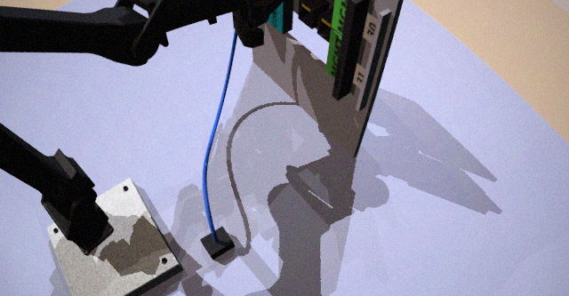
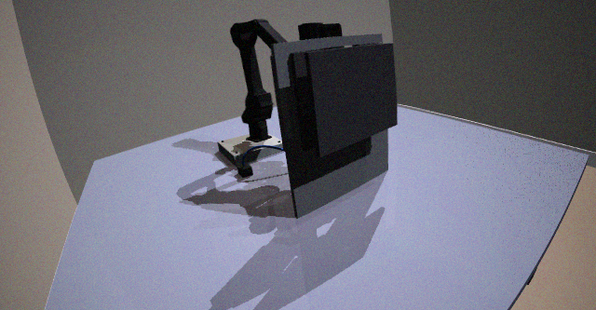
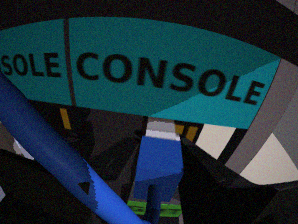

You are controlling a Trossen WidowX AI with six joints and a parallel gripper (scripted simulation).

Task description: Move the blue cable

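Tool point(image 1: 268, 3) point(image 3: 158, 139) clamped on the blue plug point(image 3: 159, 165), a finger at its 9 o'clock and one at 3 in wrist view. Plug sits just at 6 o'clock of the teal CONSOLE label point(image 3: 160, 75). Cable point(image 1: 205, 167) point(image 2: 261, 147) point(image 3: 55, 145) runs down to a black block point(image 1: 217, 244) point(image 2: 245, 171) on the counter point(image 1: 444, 163) point(image 2: 442, 217), at 3 o'clock of the base plate point(image 1: 129, 196) point(image 2: 225, 151) in top view.

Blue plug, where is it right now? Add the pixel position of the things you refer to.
In the wrist view, the blue plug point(image 3: 159, 162) sits just right of centre, gripped between the dark fingers, below the teal CONSOLE label point(image 3: 120, 65) and above a green strip point(image 3: 170, 210).
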